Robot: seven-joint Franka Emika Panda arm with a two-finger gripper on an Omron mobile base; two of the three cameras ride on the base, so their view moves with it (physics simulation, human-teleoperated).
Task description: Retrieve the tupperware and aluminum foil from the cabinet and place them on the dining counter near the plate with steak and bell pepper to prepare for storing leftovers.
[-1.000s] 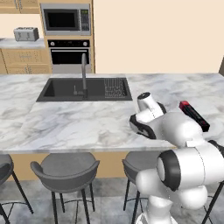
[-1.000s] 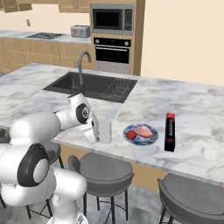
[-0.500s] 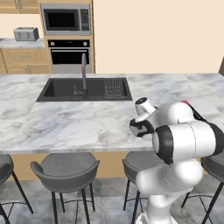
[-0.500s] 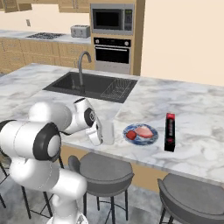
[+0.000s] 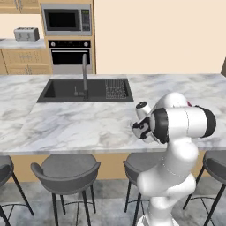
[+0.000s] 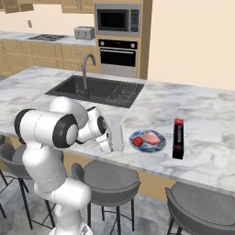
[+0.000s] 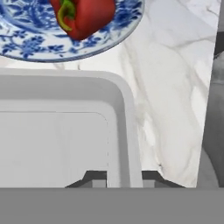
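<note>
A: State of the claw (image 7: 118,179)?

B: Narrow. Dark tips pressed on either side of the raised rim of the shallow pale grey-white rectangular plastic container (image 7: 57,140) with rounded corners; rim wall sandwiched between them, so holding it by that edge.

A: Position of the plastic container (image 6: 115,137)?

B: Over the near edge of the long white-grey marble table (image 6: 206,151), just beside the round blue-patterned white plate (image 6: 137,134), on the sink side of it. Stands steeply tilted in the right base view, long side up. Contact with the marble: cannot tell.

A: Plate contents?

B: Red bell pepper (image 7: 85,15) with green stem at the side nearest the container; pinkish steak (image 6: 152,137) next to it.

A: Second task item?

B: Long slim black aluminum foil box (image 6: 178,137) with one red end, flat on the table, just beyond the plate on the side away from the claw. Apart from the plate, not touching.

A: Surroundings?

B: Black inset sink (image 6: 92,87) with tall faucet farther back along the table; grey round stool (image 6: 108,179) beneath the edge.
</note>
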